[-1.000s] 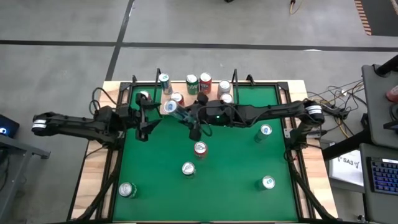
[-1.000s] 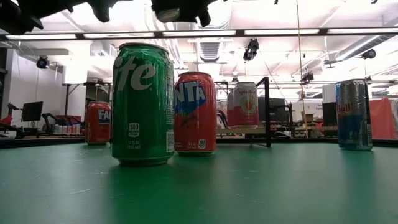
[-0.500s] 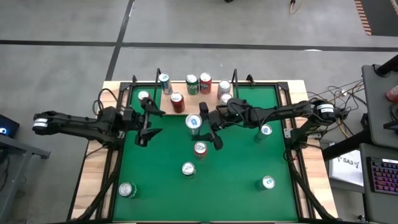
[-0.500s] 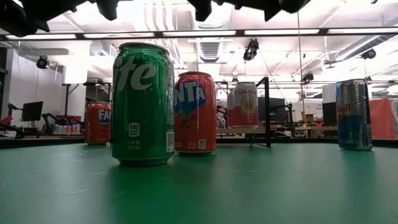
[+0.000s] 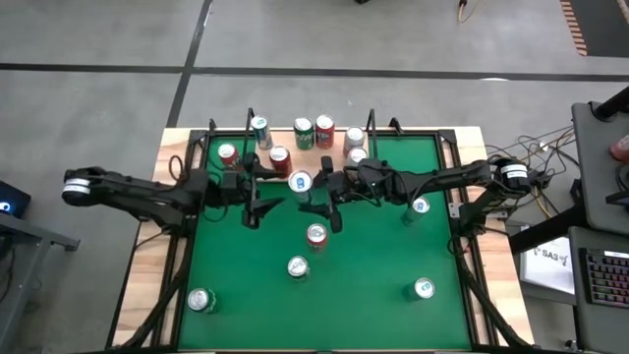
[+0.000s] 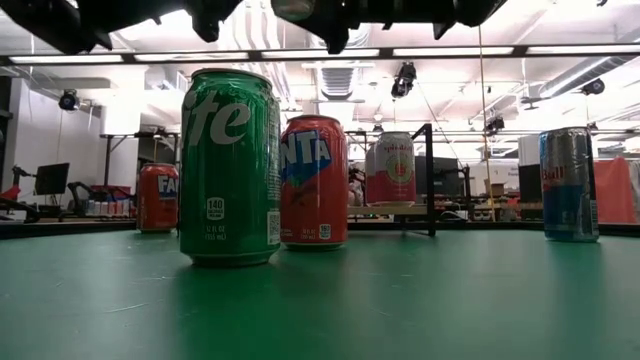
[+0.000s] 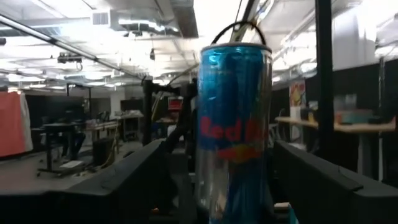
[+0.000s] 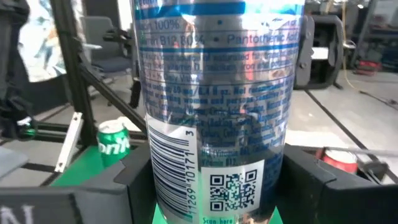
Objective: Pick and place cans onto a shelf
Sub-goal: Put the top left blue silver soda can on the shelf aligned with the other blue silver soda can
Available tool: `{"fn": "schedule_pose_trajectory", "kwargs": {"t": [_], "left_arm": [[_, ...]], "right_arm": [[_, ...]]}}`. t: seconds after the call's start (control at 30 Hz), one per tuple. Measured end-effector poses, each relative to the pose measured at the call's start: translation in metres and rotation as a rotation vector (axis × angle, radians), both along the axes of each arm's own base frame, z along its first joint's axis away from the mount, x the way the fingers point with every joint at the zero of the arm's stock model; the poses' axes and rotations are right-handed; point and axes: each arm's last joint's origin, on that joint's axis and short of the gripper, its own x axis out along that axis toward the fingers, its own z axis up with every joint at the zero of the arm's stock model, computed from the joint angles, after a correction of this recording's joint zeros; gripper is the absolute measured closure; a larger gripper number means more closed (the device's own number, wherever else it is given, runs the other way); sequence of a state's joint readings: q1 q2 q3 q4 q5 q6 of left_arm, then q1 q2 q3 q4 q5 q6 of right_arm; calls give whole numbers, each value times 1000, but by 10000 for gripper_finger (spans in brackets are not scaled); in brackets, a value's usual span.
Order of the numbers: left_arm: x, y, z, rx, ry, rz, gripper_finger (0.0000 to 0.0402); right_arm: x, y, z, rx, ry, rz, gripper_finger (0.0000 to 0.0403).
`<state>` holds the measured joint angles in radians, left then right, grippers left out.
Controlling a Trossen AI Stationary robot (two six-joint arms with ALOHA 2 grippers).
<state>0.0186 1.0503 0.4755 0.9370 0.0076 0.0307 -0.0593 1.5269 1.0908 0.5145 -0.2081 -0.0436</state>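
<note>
Clamped between the right gripper's (image 5: 316, 194) fingers (image 8: 329, 180): a blue and silver can (image 5: 301, 181), upright, held above the green table (image 5: 373, 265). Facing it from the other side, the left gripper (image 5: 263, 194), jaws spread wide on either side of that same can with gaps showing. Just beyond both grippers, the shelf (image 5: 339, 146), several cans already standing on it.
</note>
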Motion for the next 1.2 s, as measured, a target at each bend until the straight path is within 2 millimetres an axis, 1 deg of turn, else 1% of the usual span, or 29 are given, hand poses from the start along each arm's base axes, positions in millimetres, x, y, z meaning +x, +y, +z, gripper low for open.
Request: {"fn": "schedule_pose_trajectory", "kwargs": {"t": [0.13,0.27,0.4,0.6,0.77,0.93,1.13,1.2], "left_arm": [[10,-3,5,29,70,67,116],[16,-11,12,79,154,142,116],[18,-15,19,100,153,155,116],[23,-15,16,73,159,147,116],[33,-18,11,59,174,135,116],[42,-20,16,63,172,131,116],[44,-20,20,78,159,137,117],[44,-19,20,69,160,163,122]], "right_arm": [[0,-1,-2,-3,20,-32,175],[0,-1,-3,-12,41,-32,175],[-1,-1,-2,-31,31,-32,175],[-1,-1,-2,-43,26,-32,175],[-1,-2,-2,-45,25,-51,175],[0,-1,-3,-45,28,-51,175],[0,-1,-3,-44,31,-52,175],[0,-2,-3,-45,30,-53,175]]}}
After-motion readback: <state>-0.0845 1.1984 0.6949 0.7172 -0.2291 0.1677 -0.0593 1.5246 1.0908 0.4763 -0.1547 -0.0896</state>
